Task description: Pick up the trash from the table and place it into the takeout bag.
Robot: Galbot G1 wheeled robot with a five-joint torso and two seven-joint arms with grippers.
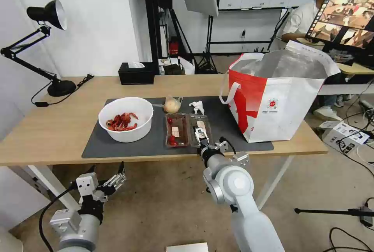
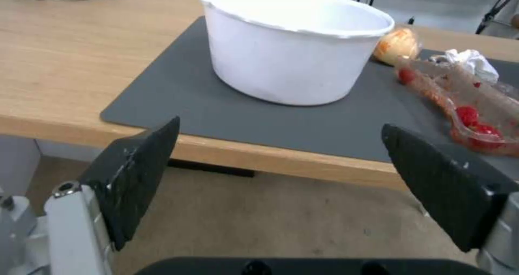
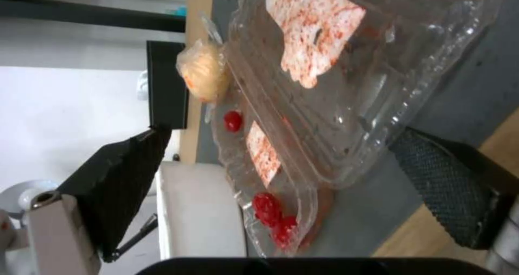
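1. The worktop (image 1: 58,127) carries a dark mat (image 1: 233,135), the landmark here. All the trash lies on the mat.
2. The bag (image 1: 284,100) stands open on the mat's right end, foil lining showing. It is boxy but soft-walled, so its mouth may give when things drop in.
3. The bowl (image 1: 125,118) sits on the mat's left half with red shells inside. It looks stiff and light; the rim is likely the best hold.
4. The tray (image 1: 188,129) lies opened flat at the mat's front middle. Thin and slick, it will probably flex, so an edge pinch suits it.
5. The small bag (image 1: 172,104) and tissue (image 1: 197,106) rest at the mat's back middle, soft and light.
6. The right tool (image 1: 201,132) hovers over the tray's right half, jaws released and straddling its near edge.
7. The left tool (image 1: 117,180) waits below the mat's front left, jaws spread and empty.
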